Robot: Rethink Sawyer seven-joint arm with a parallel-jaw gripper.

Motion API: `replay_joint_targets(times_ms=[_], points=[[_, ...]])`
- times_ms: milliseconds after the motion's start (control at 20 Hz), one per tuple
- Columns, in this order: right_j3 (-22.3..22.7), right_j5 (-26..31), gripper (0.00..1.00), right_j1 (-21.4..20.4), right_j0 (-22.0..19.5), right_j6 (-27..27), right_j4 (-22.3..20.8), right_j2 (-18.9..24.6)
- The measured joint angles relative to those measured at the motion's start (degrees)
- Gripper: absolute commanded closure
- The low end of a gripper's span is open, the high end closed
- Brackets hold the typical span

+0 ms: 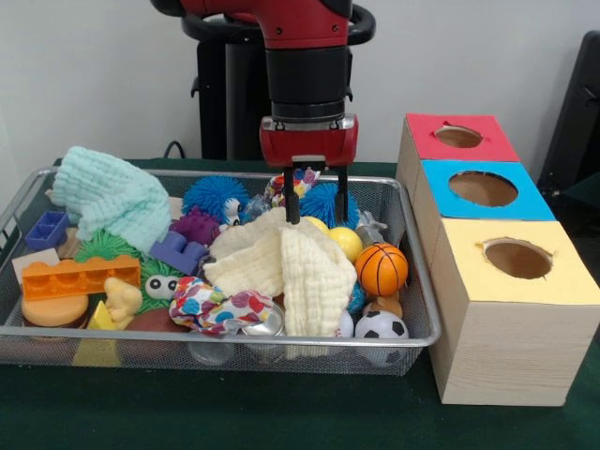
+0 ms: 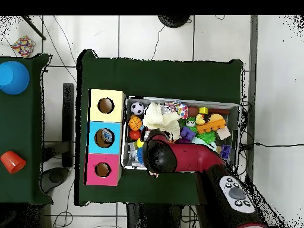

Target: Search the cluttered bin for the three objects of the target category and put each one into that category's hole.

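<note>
My gripper hangs low over the back right part of the wire bin, open, with nothing between its fingers. Its left finger touches the top of a cream cloth heaped in the bin's middle. A yellow ball lies just under the right finger. A mint cloth lies at the left and a patterned cloth at the front. Three boxes with holes stand to the right: red, blue, yellow. In the overhead view the arm hides the gripper.
A basketball and a soccer ball sit at the bin's right end. Blue spiky balls lie at the back, an orange brick and a purple brick at the left. Overhead, the boxes adjoin the bin.
</note>
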Motion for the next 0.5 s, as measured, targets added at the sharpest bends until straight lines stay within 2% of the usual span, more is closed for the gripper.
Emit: replay_joint_targets(times_ms=[500], points=[[0.0,0.0,0.0,-0.1,0.4,0.0,0.0,-0.8]])
